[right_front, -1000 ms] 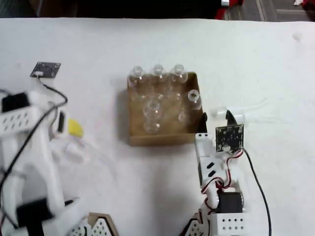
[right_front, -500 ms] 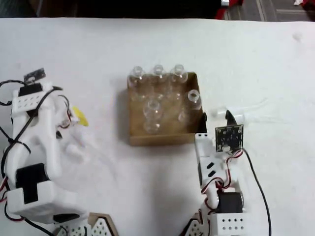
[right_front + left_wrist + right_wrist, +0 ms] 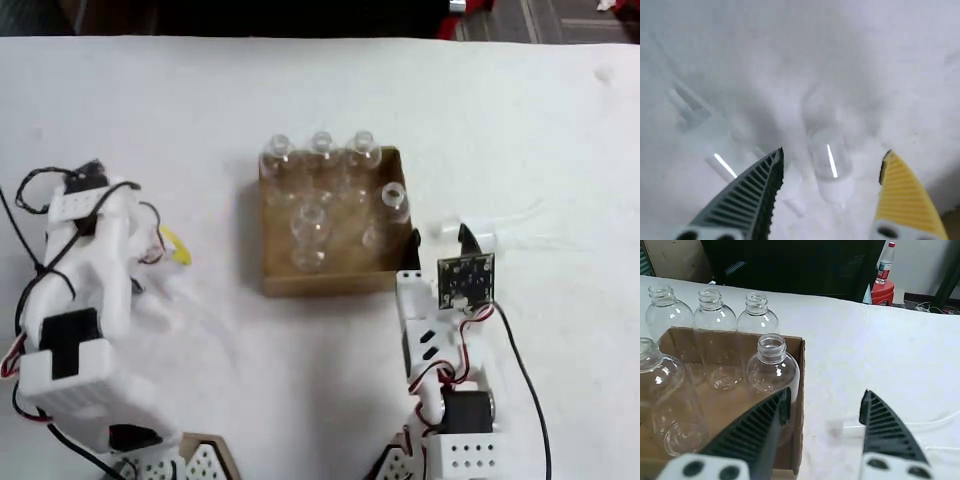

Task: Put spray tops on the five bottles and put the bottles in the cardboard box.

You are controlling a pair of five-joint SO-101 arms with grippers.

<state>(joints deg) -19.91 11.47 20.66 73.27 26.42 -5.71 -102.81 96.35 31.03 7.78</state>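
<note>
Left claw (image 3: 834, 152) is spread wide and pointing down at the white surface (image 3: 520, 120). One clear spray top (image 3: 830, 165) lies right in the gap between its grey finger (image 3: 757, 192) and its yellow finger (image 3: 902, 192). Honestly can't tell if either finger is touching it. A few more spray tops (image 3: 690, 107) lie on the cloth out past the grey finger, pretty blurry.

Right claw (image 3: 825, 392) also has its fingers apart, with nothing in them. It sits low, just beside the near corner of the cardboard box (image 3: 330, 283). All five bottles (image 3: 310, 222) are standing upright in that box, necks open and no tops on any of them. Three are lined up along the wall farthest from this claw. One more is out in the middle. The closest bottle (image 3: 771, 365) stands just past the tip of the finger on the box side. Another spray top (image 3: 845, 429) lies on the surface just ahead of the claw's opening, outside the box, and its thin tube trails away from the box.
</note>
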